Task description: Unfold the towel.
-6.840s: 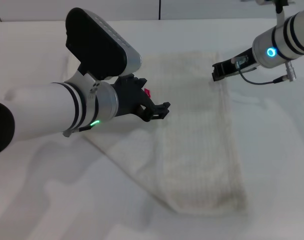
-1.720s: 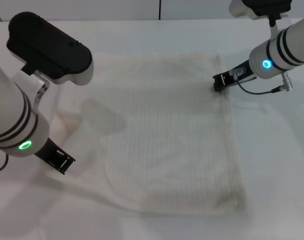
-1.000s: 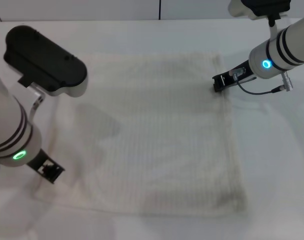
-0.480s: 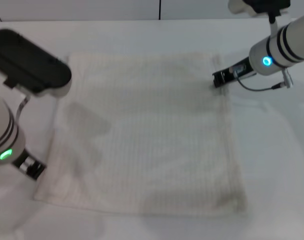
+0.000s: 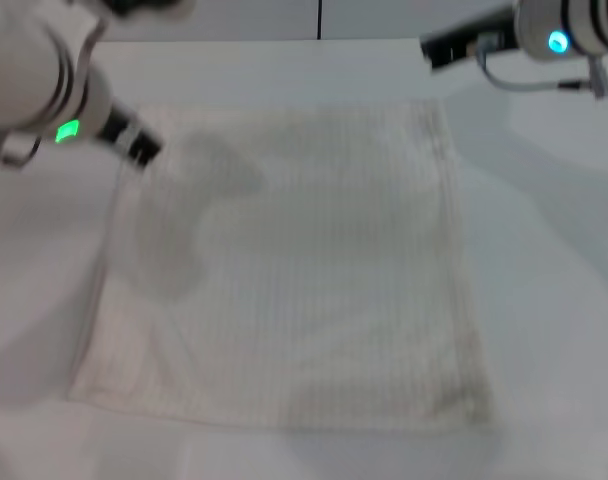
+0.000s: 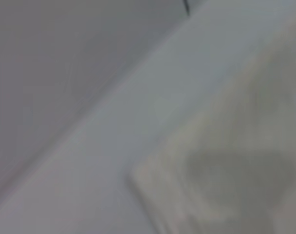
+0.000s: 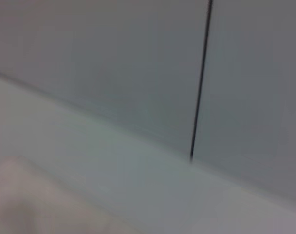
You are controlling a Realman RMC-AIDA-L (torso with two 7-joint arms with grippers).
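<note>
The towel lies spread flat on the white table, a cream-white squarish cloth with faint ribbed stripes; no tag shows. My left gripper is raised above the towel's far left corner and holds nothing. My right gripper is raised beyond the towel's far right corner, off the cloth. A corner of the towel shows in the left wrist view and a small part in the right wrist view.
The white table surrounds the towel on all sides. A grey wall with a dark vertical seam stands behind the table's far edge.
Both arms have lifted up and back from the towel. The left gripper went from the near left edge to above the far left corner. The right gripper left the far right corner.
</note>
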